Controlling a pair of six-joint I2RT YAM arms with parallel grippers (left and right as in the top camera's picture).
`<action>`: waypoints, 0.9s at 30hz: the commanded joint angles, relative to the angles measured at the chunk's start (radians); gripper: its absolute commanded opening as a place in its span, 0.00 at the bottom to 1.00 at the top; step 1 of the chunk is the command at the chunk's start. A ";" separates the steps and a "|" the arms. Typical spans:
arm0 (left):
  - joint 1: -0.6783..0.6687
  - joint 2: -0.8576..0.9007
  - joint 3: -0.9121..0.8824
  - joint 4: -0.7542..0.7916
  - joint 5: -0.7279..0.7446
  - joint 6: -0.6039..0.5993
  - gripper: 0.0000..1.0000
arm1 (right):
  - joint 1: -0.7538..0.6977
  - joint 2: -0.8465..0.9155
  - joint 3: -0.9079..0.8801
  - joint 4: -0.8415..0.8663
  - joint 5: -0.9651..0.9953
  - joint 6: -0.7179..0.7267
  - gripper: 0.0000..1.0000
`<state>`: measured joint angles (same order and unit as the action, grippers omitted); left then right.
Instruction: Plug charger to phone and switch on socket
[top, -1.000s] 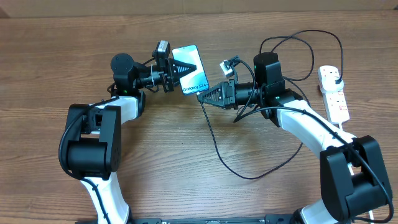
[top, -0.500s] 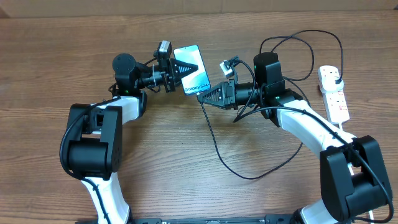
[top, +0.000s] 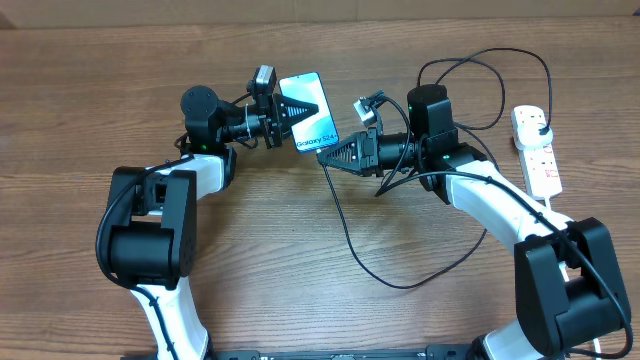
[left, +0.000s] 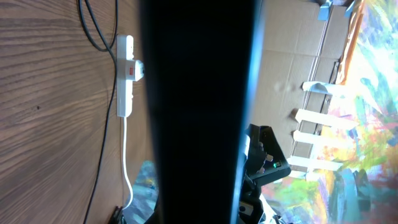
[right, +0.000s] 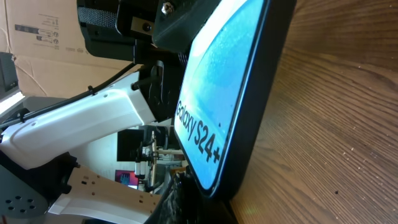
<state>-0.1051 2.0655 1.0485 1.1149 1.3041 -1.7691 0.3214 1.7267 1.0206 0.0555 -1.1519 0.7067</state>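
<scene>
My left gripper is shut on the phone and holds it tilted above the table, its blue-white screen lit. In the left wrist view the phone's dark back fills the middle. My right gripper is shut on the connector end of the charger, pressed at the phone's lower end. The connector tip is hidden. In the right wrist view the screen reads "Galaxy S24+" just above my dark fingers. The black cable loops over the table to a white plug in the socket.
The white power strip lies at the far right, with its thick white cord running to the table's edge. It also shows in the left wrist view. Loops of black cable lie behind my right arm. Cardboard boxes stand beyond the table.
My left gripper has shifted the phone slightly to the right, towards my right gripper. The right arm and the cable have not visibly moved.
</scene>
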 joint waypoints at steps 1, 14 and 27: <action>-0.009 0.004 0.022 0.013 -0.002 0.027 0.05 | -0.003 -0.016 0.001 0.004 0.007 0.004 0.04; -0.009 0.004 0.022 0.013 0.009 0.031 0.05 | -0.003 -0.016 0.001 0.027 0.008 0.013 0.04; -0.009 0.004 0.022 0.019 0.018 0.031 0.05 | -0.003 -0.016 0.001 0.027 0.038 0.031 0.04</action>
<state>-0.1051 2.0655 1.0485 1.1191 1.3010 -1.7691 0.3214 1.7267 1.0206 0.0719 -1.1473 0.7300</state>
